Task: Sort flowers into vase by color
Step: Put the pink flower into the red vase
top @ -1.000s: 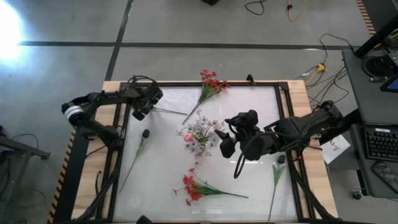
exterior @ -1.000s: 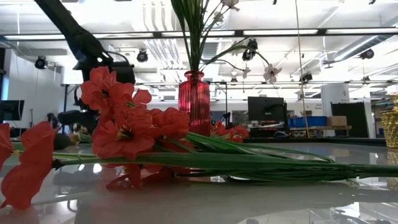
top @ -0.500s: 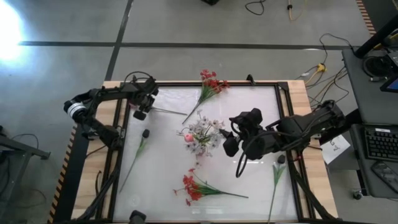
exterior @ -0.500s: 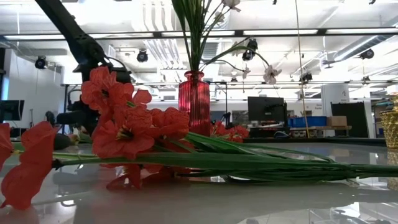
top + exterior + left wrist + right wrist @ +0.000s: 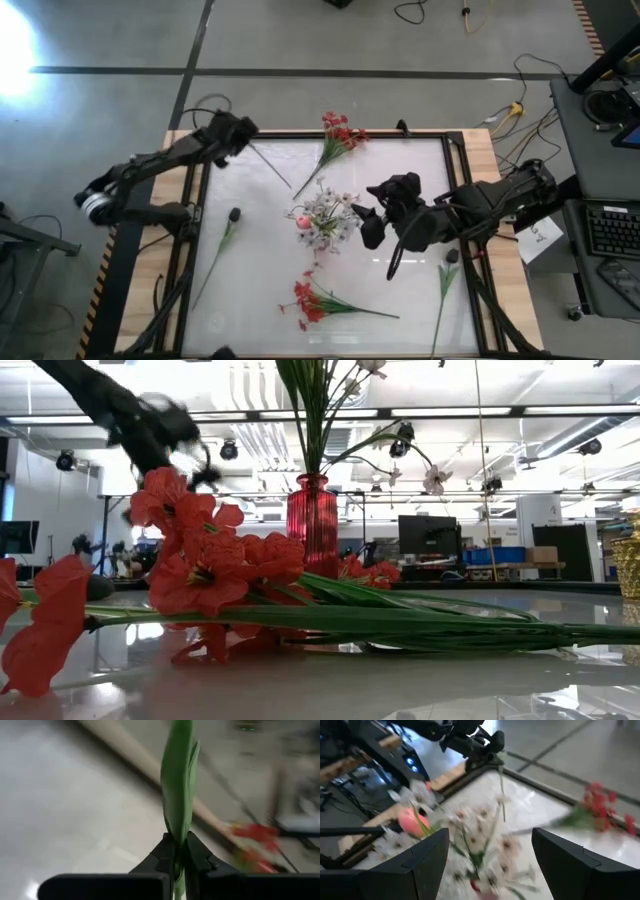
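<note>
My left gripper (image 5: 243, 133) is raised over the table's far left corner, shut on a thin green flower stalk (image 5: 270, 163). The stalk slants down to its other end (image 5: 292, 187), beside the stalk of a red spray (image 5: 340, 135); its blossom does not show. The red vase (image 5: 313, 525) stands mid-table and holds white blossoms (image 5: 325, 215) and a pink bud (image 5: 412, 822). My right gripper (image 5: 366, 228) hangs open just right of the vase, touching nothing. Another red spray (image 5: 310, 300) lies near the front edge. My left gripper pinches the stalk's leafy end (image 5: 177, 837) between its two fingers (image 5: 165, 851). A green leaf (image 5: 177, 780) stands out past the fingertips. The held end is lifted clear and the stalk slopes down toward the table's middle. I cannot tell whether its low end touches the table.
Two loose stems with dark heads lie flat, one at the left (image 5: 232, 215) and one at the right (image 5: 450, 258). The black frame (image 5: 445, 140) rims the white table. Bare tabletop lies between the vase and the left stem.
My left gripper has taken hold of the stalk's left end and risen toward the far edge, tipping up and rolling. That end is now lifted off the table, while the stalk's other end has stayed by the red spray's stalk. The stalk now slants where it lay flat.
</note>
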`<state>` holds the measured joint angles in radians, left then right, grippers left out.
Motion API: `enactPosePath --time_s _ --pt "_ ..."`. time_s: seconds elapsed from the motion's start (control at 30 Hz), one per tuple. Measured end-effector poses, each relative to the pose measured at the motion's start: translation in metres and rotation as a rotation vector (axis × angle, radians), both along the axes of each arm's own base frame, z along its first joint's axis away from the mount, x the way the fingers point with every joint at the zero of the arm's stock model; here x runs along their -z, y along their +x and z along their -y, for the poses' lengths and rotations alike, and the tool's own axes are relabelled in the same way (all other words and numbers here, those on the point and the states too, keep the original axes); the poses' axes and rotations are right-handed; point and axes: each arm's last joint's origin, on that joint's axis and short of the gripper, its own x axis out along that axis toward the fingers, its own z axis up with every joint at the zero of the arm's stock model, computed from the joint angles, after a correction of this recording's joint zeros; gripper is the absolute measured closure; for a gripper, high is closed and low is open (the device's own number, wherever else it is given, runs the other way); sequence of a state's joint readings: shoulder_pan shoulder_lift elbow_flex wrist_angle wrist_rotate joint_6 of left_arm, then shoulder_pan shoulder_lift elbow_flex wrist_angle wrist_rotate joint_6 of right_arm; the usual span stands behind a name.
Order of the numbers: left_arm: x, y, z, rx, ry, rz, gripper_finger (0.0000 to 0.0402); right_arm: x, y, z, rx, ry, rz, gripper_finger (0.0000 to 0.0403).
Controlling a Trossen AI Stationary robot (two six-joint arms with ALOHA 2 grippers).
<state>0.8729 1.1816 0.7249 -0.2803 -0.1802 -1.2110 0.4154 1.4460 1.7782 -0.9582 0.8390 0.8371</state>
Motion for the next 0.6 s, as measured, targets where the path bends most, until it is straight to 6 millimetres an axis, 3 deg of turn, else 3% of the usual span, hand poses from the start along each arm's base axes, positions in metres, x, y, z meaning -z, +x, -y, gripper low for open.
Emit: enactPosePath --time_s 0.17,0.3,0.47,0.6 --pt "-0.064 -0.013 0.034 0.230 0.431 0.019 0.0401 -0.017 0.014 0.006 -0.045 -0.091 0.110 0.0127" --pt "-0.102 -0.030 0.073 0.416 0.743 0.034 0.0401 -0.033 0.023 0.015 -0.047 -0.153 0.221 0.0127" --pt "-0.128 -0.048 0.118 0.615 1.001 0.153 0.0401 -0.045 0.033 0.029 -0.063 -0.205 0.304 0.0132" --pt "-0.138 -0.051 0.139 0.731 1.100 0.256 0.0401 -0.040 0.048 0.038 -0.168 -0.164 0.329 0.0145"
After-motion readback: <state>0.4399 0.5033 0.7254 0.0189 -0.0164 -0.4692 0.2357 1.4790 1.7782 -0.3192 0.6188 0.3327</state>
